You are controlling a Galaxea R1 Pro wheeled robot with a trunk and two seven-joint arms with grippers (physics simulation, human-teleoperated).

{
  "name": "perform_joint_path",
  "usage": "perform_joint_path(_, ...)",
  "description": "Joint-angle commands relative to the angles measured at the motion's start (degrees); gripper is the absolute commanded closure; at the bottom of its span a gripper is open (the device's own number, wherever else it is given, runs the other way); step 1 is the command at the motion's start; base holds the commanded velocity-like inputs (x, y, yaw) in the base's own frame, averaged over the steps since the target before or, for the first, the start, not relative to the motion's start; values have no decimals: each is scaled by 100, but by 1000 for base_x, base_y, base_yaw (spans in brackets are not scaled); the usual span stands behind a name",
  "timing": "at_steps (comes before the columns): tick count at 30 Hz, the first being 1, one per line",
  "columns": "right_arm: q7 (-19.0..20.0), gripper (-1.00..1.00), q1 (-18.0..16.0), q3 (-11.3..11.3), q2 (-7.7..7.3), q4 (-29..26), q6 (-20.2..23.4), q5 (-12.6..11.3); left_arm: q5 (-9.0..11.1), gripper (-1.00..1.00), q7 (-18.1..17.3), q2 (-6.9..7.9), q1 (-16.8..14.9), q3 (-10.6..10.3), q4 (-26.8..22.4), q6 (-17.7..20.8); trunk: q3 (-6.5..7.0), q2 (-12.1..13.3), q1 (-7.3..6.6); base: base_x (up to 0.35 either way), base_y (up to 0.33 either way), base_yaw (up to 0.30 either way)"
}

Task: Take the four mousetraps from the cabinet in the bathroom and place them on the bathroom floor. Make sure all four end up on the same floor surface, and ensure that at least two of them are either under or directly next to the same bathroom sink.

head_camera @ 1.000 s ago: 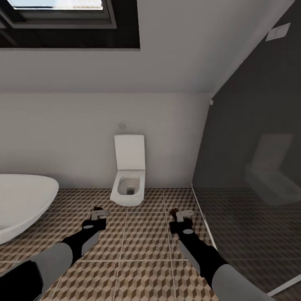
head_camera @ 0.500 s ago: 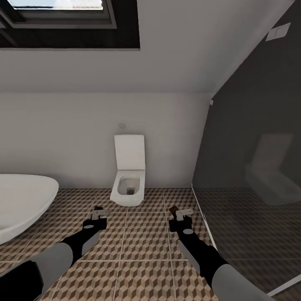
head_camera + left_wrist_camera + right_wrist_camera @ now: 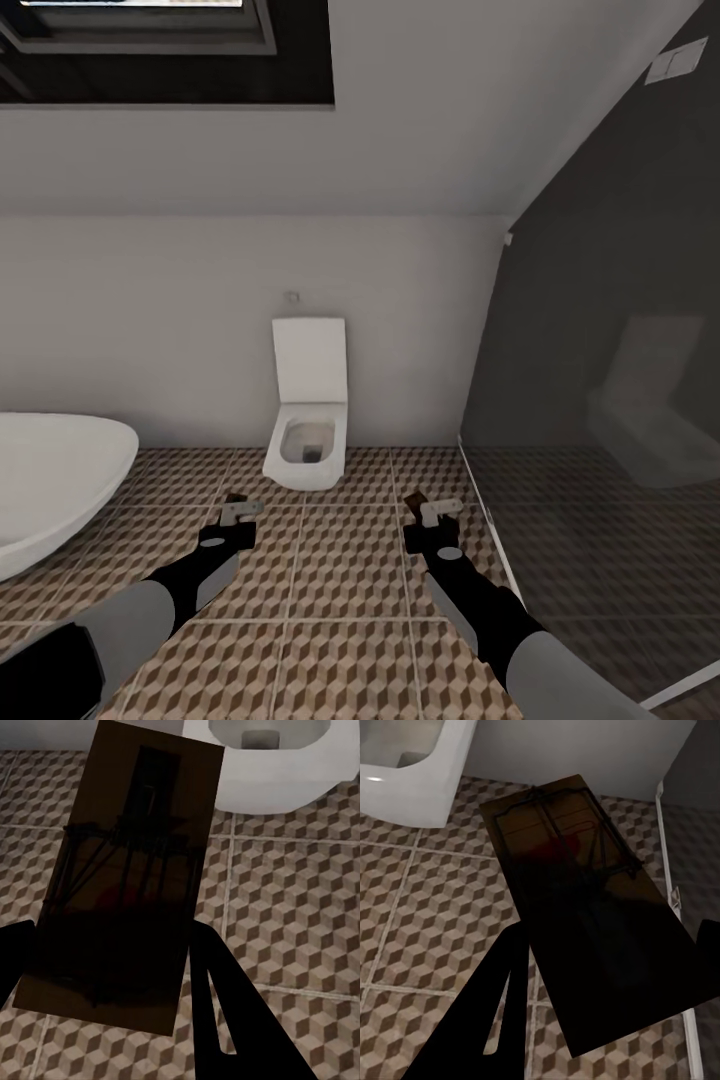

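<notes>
Left gripper (image 3: 240, 510) clamped on a flat brown wooden mousetrap (image 3: 124, 881) with dark wire and a dim red spot; right gripper (image 3: 438, 512) likewise closed on a second brown mousetrap board (image 3: 585, 900). Both boards held between the black fingers (image 3: 225, 1020), above the cube-patterned tiled bathroom floor (image 3: 340, 570), near the white square toilet (image 3: 305, 440). Since the earlier frame, view tipped slightly; arms unmoved.
</notes>
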Motion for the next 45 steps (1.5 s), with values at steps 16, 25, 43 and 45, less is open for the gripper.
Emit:
perform_joint_path(16,-59,100,-4,49,23,-18,26,-39,38,100,44,-4,-5,-52,-38,-5,-444,-654,354,0,0,0)
perform_joint_path(25,-59,100,-7,50,23,-18,26,-46,38,100,44,-10,-5,-51,-46,-5,-687,-1015,552,0,0,0)
perform_joint_path(43,-52,100,-5,50,32,-27,34,-47,38,100,44,-35,-5,-54,-156,4,-1174,-1737,947,0,0,0)
perform_joint_path(45,-51,100,-7,50,32,-27,34,-47,38,100,44,-37,-5,-54,-156,4,-1228,-1817,991,0,0,0)
